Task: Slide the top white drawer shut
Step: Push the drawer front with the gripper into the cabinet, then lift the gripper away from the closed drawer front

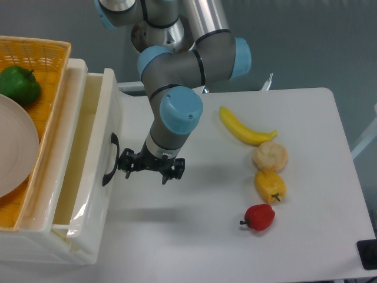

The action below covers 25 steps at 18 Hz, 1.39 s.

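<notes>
**Inspector:** While the top white drawer (94, 177) stands partly out of the cabinet at the left edge of the tabletop (235, 236), the gripper (151, 167) sits just beside its front, close to the curved black handle (110, 159). Actual contact cannot be confirmed from this angle.

**Assistant:** Gripper state?

**Inspector:** Spread, fingers apart, nothing held. In my judgement the step in hand is the push, and roughly a third of the travel remains.

**Assistant:** How should it be done well?

**Inspector:** Press squarely on the front panel near the handle, straight along the runners. An off-centre or angled push could skew the tray and jam it. Keep the fingers from hooking under the handle, and ease off as the front nears the cabinet face.

**Assistant:** Containers?

**Inspector:** The drawer's visible strip of interior shows no contents; the rest is hidden under the cabinet top. An orange wicker basket (50, 106) sits on top, holding a green pepper (19, 85) and a white plate (15, 153). Only the cabinet's white base shows beneath the drawer.

**Assistant:** Obstructions?

**Inspector:** A banana (244, 127), a pale roundish item (270, 156), a yellow pepper (270, 185) and a red pepper (259, 217) lie well apart from the push path.
</notes>
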### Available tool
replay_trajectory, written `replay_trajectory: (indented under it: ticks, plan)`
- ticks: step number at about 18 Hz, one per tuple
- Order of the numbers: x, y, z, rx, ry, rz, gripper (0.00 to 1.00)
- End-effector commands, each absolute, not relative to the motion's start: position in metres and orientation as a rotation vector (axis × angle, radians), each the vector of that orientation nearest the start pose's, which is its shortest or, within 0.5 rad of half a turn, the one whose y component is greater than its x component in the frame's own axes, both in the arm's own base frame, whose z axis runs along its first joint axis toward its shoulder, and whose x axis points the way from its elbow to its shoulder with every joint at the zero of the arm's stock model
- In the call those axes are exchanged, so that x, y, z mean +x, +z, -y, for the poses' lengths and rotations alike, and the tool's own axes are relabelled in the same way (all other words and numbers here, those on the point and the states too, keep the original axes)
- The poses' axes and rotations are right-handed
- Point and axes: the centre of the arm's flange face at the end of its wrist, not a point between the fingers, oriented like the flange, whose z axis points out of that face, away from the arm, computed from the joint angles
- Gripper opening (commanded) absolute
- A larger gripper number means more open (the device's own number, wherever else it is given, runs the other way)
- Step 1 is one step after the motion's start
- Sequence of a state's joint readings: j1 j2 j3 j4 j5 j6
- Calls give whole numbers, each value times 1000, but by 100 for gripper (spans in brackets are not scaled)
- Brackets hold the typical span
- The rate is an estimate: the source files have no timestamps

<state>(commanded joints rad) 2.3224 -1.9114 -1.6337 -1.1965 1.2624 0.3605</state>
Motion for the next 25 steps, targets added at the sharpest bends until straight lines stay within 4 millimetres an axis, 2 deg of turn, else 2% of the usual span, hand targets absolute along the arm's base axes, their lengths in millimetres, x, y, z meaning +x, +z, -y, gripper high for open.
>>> replay_trajectory:
  ticks: [9, 12, 25]
  plan:
    - [-280, 310, -554, -2925, -419, 561, 100]
    - [-271, 312, -560, -2928, -416, 535, 100]
    - [-266, 313, -563, -2930, -414, 513, 100]
